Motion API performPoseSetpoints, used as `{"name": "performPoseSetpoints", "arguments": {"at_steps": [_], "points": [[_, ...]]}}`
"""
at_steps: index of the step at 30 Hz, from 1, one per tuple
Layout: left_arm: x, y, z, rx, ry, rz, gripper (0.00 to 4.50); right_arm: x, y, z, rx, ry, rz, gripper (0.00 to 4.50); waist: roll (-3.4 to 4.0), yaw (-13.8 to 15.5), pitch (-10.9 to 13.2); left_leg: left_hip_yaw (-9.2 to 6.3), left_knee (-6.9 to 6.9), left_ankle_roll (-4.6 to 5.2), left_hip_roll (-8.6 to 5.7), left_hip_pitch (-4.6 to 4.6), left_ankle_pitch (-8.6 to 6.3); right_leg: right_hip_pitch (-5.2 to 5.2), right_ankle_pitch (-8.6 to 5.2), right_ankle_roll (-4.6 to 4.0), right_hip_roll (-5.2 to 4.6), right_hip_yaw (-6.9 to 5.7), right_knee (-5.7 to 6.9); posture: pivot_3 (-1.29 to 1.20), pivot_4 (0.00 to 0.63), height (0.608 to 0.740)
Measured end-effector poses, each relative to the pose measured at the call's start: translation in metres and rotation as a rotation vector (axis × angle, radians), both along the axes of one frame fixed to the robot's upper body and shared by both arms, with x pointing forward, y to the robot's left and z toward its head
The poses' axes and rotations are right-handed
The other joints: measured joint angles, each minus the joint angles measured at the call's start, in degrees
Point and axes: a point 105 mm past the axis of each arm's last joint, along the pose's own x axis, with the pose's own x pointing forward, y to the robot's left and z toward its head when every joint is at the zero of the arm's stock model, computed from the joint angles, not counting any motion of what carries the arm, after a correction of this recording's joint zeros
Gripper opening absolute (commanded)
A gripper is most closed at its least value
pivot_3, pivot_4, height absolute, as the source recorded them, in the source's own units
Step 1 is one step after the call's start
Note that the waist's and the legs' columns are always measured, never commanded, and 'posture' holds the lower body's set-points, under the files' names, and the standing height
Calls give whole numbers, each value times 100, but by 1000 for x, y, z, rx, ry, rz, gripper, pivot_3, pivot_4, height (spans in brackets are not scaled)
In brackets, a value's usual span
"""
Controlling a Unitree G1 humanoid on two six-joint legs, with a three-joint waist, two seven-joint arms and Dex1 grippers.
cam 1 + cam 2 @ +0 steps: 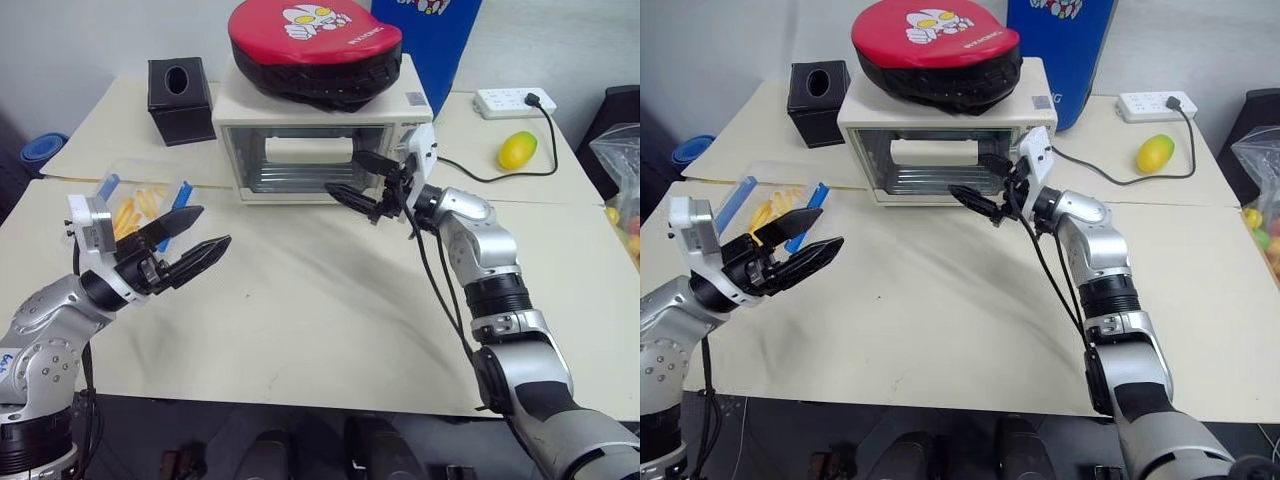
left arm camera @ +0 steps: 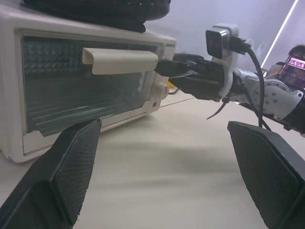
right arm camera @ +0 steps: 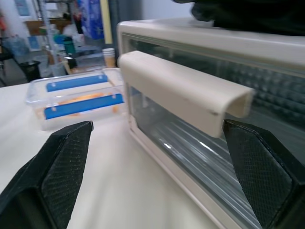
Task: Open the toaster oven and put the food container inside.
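While the closed toaster oven stands just beyond the spread right claw, the food container lies behind the spread left claw.

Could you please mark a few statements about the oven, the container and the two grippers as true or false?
1. The toaster oven has its door closed. True.
2. The food container sits inside the oven. False: it rests on the table beside the oven, on the robot's left.
3. The right gripper is open in front of the oven's door handle. True.
4. The left gripper holds the container. False: it is open and empty, hovering in front of the container.
5. A red and black cushion lies on top of the oven. True.
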Motion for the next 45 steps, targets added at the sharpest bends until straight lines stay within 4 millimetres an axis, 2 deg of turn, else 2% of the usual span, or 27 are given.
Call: {"name": "performPoseSetpoints", "arguments": {"at_steps": [4,7,8,10,12,16,19,22,23,26,29,32,37,39,41,44,45], "points": [[1,1,0,-2,3,13,4500,-12,2,-5,-33,-20,48,4477,0,-2,0,0,-5,-1,0,-3,0,-3,0,0,0,0,0,0,150,740],[4,6,4,6,-5,24,4500,-31,-1,-26,-128,-41,107,4477,0,6,0,-4,-10,-2,1,-8,-1,-8,0,0,2,-3,-2,0,150,740],[6,11,9,4,-16,39,4313,-38,-2,-36,-155,-33,126,4498,0,3,0,-3,-8,-2,1,-9,-1,-9,0,0,1,-3,-4,0,150,740],[10,18,18,4,-38,50,3871,-47,-4,-55,-206,-17,144,4500,0,7,0,-3,-3,-2,1,-11,-1,-9,0,0,1,-4,-4,0,150,740],[17,23,27,-5,-57,57,3246,-54,-8,-68,-268,-32,153,4500,1,9,1,-2,4,-2,-1,-10,-1,-9,0,0,1,-2,-7,0,150,740],[48,25,36,33,-63,87,1995,-57,-6,-77,-284,-65,140,4500,1,11,1,-4,19,-6,-1,-10,-1,-9,0,0,3,-6,-6,0,150,740],[75,17,32,79,-49,96,1054,-57,-5,-78,-284,-96,127,4500,1,1,1,-3,18,-7,-2,-10,-2,-12,0,0,4,-6,2,0,150,740],[96,5,15,141,-11,88,131,-56,-4,-78,-281,-115,115,4500,1,-20,1,0,19,-8,-2,-14,-2,-21,0,0,4,-8,27,0,150,740],[101,0,6,170,6,75,22,-56,-4,-78,-280,-123,113,4500,1,-23,1,0,23,-8,-1,-22,-2,-28,0,0,4,-10,29,0,150,740],[104,-7,-11,223,35,38,22,-56,-5,-78,-279,-138,102,4500,1,-24,1,0,40,-8,-2,-59,-2,-62,0,0,2,-11,45,0,150,740],[104,-13,-17,236,30,11,22,-58,-17,-90,-259,-128,45,4500,0,12,0,-1,44,-8,-4,-64,-2,-65,0,0,-1,-11,50,0,150,740],[99,-15,-25,275,15,4,22,-65,-42,-110,-233,-96,-48,4500,0,39,0,-2,44,-7,-8,-65,-1,-63,0,0,-5,-10,50,0,150,740],[88,-25,-70,337,87,-3,22,-96,-98,-144,-262,10,-171,4500,0,118,0,3,45,-5,-7,-64,-1,-60,0,0,-4,-3,48,0,150,740],[85,-25,-81,354,90,29,22,-103,-115,-142,-252,17,-218,4500,-1,106,0,10,46,-7,-6,-56,0,-60,0,0,-3,5,45,0,150,740],[81,-24,-83,366,60,62,22,-105,-123,-127,-198,-16,-247,4500,0,85,0,14,45,-15,-4,-44,5,-58,0,0,-2,10,44,0,150,740],[76,-22,-89,303,36,118,22,-104,-120,-103,-138,-80,-241,4500,4,76,-3,11,43,-19,0,-35,8,-51,0,0,0,7,47,0,150,740],[73,-20,-89,275,30,130,196,-104,-118,-98,-128,-93,-234,4500,5,74,-3,12,43,-18,-1,-35,8,-51,0,0,-1,9,47,0,150,740]]}}
